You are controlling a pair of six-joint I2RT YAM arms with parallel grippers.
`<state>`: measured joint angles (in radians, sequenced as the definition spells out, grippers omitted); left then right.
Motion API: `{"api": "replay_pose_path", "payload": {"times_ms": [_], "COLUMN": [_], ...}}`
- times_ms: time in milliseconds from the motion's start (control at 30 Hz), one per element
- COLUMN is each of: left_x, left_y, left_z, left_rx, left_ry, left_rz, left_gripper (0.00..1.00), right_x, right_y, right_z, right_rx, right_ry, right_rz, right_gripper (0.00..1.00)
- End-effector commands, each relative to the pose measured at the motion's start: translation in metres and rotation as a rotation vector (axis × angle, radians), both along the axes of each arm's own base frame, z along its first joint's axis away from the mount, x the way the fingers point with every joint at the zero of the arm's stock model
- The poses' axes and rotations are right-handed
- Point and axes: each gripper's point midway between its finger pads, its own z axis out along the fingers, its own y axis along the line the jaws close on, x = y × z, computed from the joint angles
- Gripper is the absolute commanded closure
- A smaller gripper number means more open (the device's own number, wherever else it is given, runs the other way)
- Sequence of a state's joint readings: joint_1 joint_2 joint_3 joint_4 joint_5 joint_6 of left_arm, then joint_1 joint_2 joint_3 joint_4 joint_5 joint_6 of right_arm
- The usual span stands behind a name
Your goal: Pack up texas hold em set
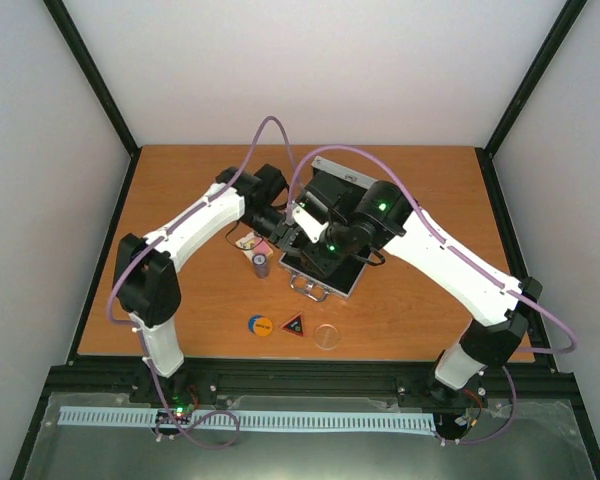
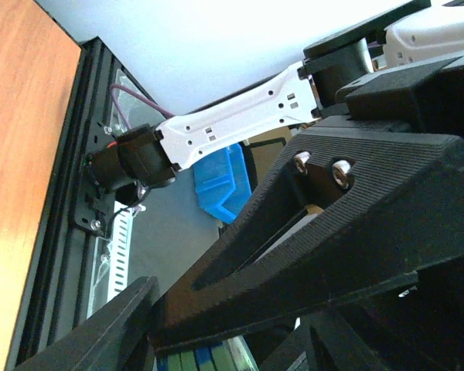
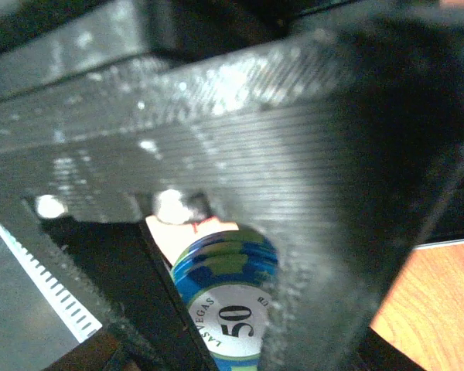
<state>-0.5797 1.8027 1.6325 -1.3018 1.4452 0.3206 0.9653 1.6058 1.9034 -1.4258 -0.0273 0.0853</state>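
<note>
The silver case (image 1: 354, 281) lies open at the table's middle, black lining up, its handle (image 1: 310, 288) toward the arms. Both grippers meet over its left edge. My right gripper (image 3: 243, 313) is shut across a stack of blue-green poker chips (image 3: 226, 267) whose top face reads 50. My left gripper (image 2: 216, 357) is half open at the same stack's ends; the striped chip edges (image 2: 192, 361) show between its fingers. A second chip stack (image 1: 261, 264) stands on the table beside the pink-white card pack (image 1: 248, 243). Orange disc (image 1: 260, 325), black-red triangle (image 1: 294, 324) and clear disc (image 1: 327, 336) lie in front.
The raised case lid (image 1: 336, 180) stands behind the grippers. A black frame rail (image 1: 310, 375) runs along the table's near edge. The right arm's finger (image 2: 332, 209) crosses most of the left wrist view.
</note>
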Motion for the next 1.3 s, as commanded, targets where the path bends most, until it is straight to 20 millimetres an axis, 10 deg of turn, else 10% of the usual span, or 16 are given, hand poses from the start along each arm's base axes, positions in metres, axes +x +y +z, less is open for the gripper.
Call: {"api": "replay_pose_path", "payload": {"times_ms": [0, 567, 1267], "left_x": [-0.040, -0.062, -0.029], "left_y": [0.009, 0.028, 0.024], "left_z": [0.063, 0.084, 0.064], "left_rx": [-0.229, -0.273, -0.224], "left_ry": [0.133, 0.051, 0.098], "left_rz": [-0.032, -0.037, 0.022], "left_gripper": [0.48, 0.22, 0.30], "right_x": [0.057, 0.063, 0.079], "right_y": [-0.013, -0.022, -0.047], "right_z": [0.009, 0.002, -0.004], "right_rx": [-0.040, -0.085, -0.223], "right_ry": [-0.176, -0.184, -0.247], "right_rz": [-0.169, -0.204, -0.316], "right_gripper": [0.97, 0.97, 0.97]}}
